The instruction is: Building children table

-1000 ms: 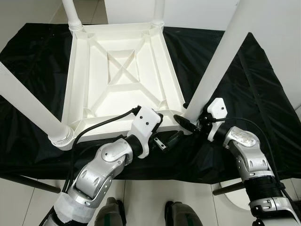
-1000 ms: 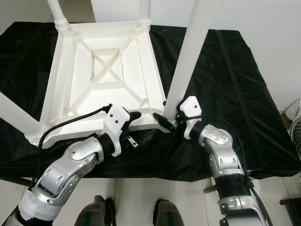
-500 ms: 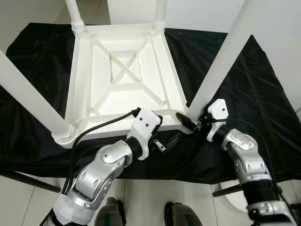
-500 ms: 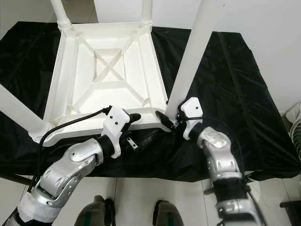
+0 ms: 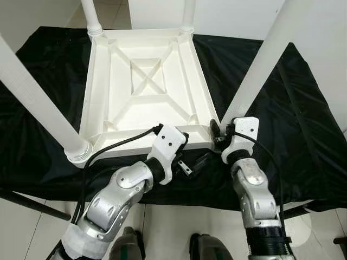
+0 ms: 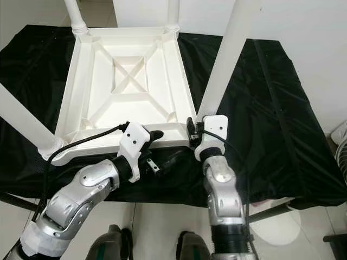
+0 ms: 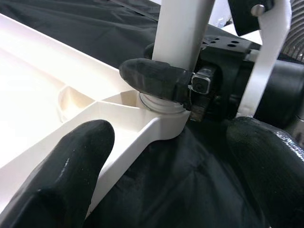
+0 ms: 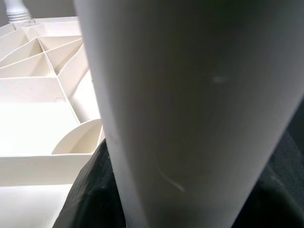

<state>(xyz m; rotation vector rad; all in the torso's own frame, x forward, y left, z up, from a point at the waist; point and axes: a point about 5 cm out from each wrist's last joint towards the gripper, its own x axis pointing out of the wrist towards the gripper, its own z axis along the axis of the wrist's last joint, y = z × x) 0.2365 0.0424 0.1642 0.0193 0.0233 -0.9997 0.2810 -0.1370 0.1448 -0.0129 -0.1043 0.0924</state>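
Observation:
A white plastic children's table [image 5: 98, 97] lies upside down on a black cloth [image 5: 303, 124], its legs pointing up. My right gripper [image 5: 215, 131] is at the base of the near right leg [image 5: 255, 70], where the leg enters the corner socket [image 7: 156, 123]. One of its fingers [image 7: 156, 78] wraps across that base, and the leg [image 8: 190, 114] looms close in the right wrist view. My left gripper [image 5: 194, 147] straddles the table's near rim just left of that corner. It is open, with one finger [image 7: 61, 180] over the rim and the other [image 7: 268, 161] above the cloth.
The near left leg [image 5: 38, 103] leans up at the left. Two far legs [image 5: 91, 16] [image 5: 188, 13] stand at the back corners. The cloth hangs over the front edge, with tiled floor and my feet [image 5: 127, 246] below. A round white object [image 6: 274, 227] lies on the floor at the right.
My right forearm has swung in from the right to stand almost straight under the corner, and its gripper has turned around the leg's base. The left arm has held still.

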